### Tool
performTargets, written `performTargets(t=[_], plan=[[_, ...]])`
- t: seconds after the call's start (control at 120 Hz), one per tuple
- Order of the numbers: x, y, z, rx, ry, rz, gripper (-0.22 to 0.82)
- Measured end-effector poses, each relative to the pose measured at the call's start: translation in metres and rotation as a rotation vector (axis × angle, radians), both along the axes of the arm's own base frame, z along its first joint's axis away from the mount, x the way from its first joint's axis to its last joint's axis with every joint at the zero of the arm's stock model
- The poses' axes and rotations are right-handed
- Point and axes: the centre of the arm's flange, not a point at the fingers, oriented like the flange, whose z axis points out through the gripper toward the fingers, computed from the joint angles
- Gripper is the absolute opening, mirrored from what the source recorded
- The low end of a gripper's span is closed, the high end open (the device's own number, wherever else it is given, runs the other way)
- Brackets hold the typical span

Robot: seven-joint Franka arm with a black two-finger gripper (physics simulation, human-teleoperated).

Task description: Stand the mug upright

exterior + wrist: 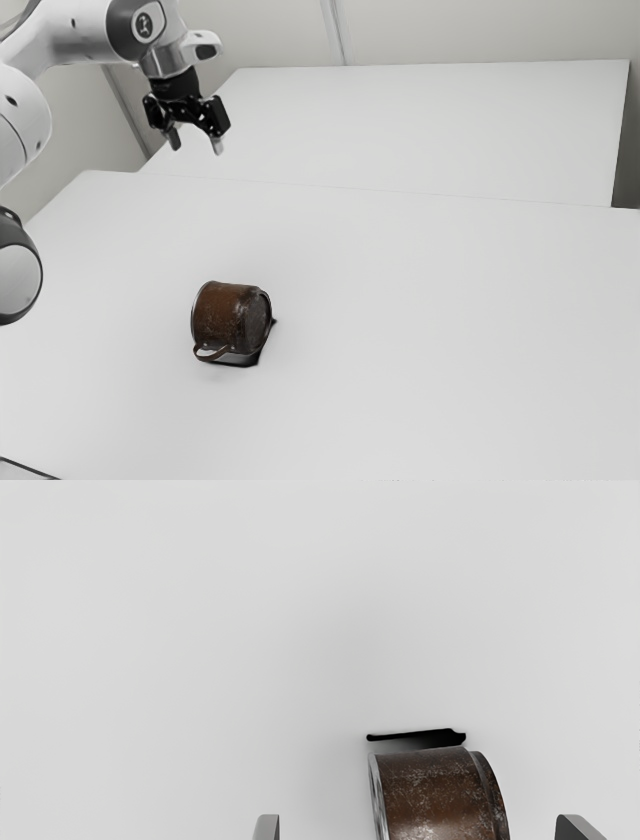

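At ten o'clock in the exterior view, the hand hangs wide and empty! Mug on its side, mouth towards nine: approach stage, I'd say, descent and grip next.

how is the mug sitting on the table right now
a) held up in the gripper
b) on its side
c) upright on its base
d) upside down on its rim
b: the mug lies on its side on the table, its round base facing the exterior view's right and its handle down near the tabletop, with the gripper well above it.
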Motion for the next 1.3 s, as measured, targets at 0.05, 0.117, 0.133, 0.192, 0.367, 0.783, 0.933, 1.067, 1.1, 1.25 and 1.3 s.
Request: performTargets(t=[0.05, 0.117, 0.133, 0.192, 0.367, 0.783, 0.933, 1.067, 1.1, 1.25, 1.3], plan=[[0.0, 0.001, 0.001, -0.002, -0.003, -0.004, 0.6], [0.0, 0.004, 0.002, -0.012, -0.006, -0.004, 0.6], [0.0, 0.005, 0.002, -0.014, -0.006, -0.004, 0.6], [-0.001, 0.005, 0.002, -0.019, -0.008, -0.007, 0.6], [-0.027, 0.013, -0.006, -0.052, 0.011, -0.002, 0.6], [-0.149, 0.063, -0.093, -0.375, 0.01, 0.155, 0.6], [-0.176, 0.073, -0.121, -0.507, -0.026, 0.181, 0.6], [-0.187, 0.077, -0.138, -0.586, -0.044, 0.154, 0.6], [-0.189, 0.076, -0.142, -0.598, -0.043, 0.137, 0.6], [-0.192, 0.072, -0.173, -0.644, -0.014, 0.081, 0.6], [-0.19, 0.072, -0.185, -0.654, -0.003, 0.068, 0.6]])
